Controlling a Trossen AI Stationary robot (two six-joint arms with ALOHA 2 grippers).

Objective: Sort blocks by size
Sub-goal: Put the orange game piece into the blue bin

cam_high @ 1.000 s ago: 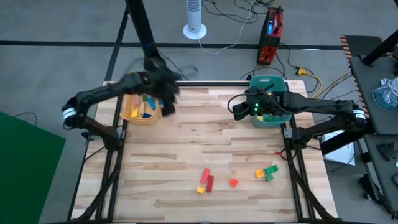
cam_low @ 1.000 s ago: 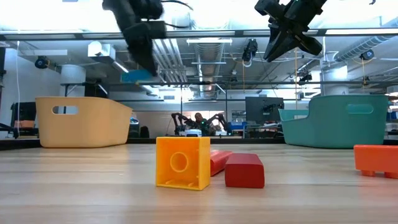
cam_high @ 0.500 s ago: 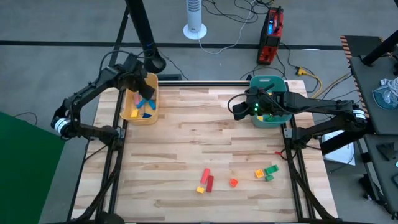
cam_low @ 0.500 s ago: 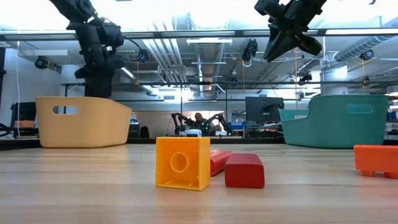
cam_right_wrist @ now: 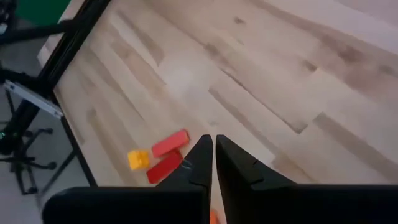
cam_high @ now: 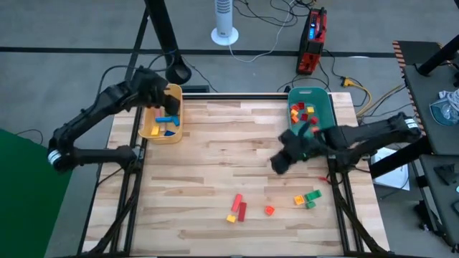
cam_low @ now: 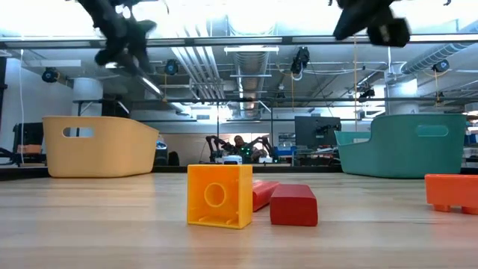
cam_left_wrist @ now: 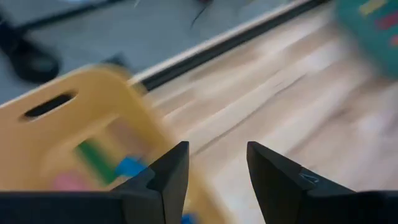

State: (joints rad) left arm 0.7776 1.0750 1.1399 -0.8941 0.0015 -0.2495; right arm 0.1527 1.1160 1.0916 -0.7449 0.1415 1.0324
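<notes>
Loose blocks lie near the table's front edge: a yellow cube [cam_high: 232,218], two red bars [cam_high: 241,206], a small red-orange block [cam_high: 269,210], an orange block [cam_high: 299,201] and green ones [cam_high: 312,196]. More blocks, among them a blue one [cam_high: 166,120], lie in the yellow bin [cam_high: 174,93]. Several red and yellow blocks lie in the teal bin [cam_high: 320,100]. My left gripper [cam_left_wrist: 217,168] hangs open above the yellow bin's right side. My right gripper [cam_high: 278,163] hovers shut [cam_right_wrist: 213,146] above bare table, right of centre, with nothing in it.
Bare wood fills the table's middle and left front. The two bins stand at the far corners, yellow [cam_low: 101,146] and teal [cam_low: 403,143]. Black frame rails run along the table's edges [cam_high: 136,186].
My left gripper has swung from the table by the yellow bin toward the far left edge, over the bin; the blue block it carried now lies in the bin. My right gripper has left its place above the teal bin and gone toward the near edge, over open table.
</notes>
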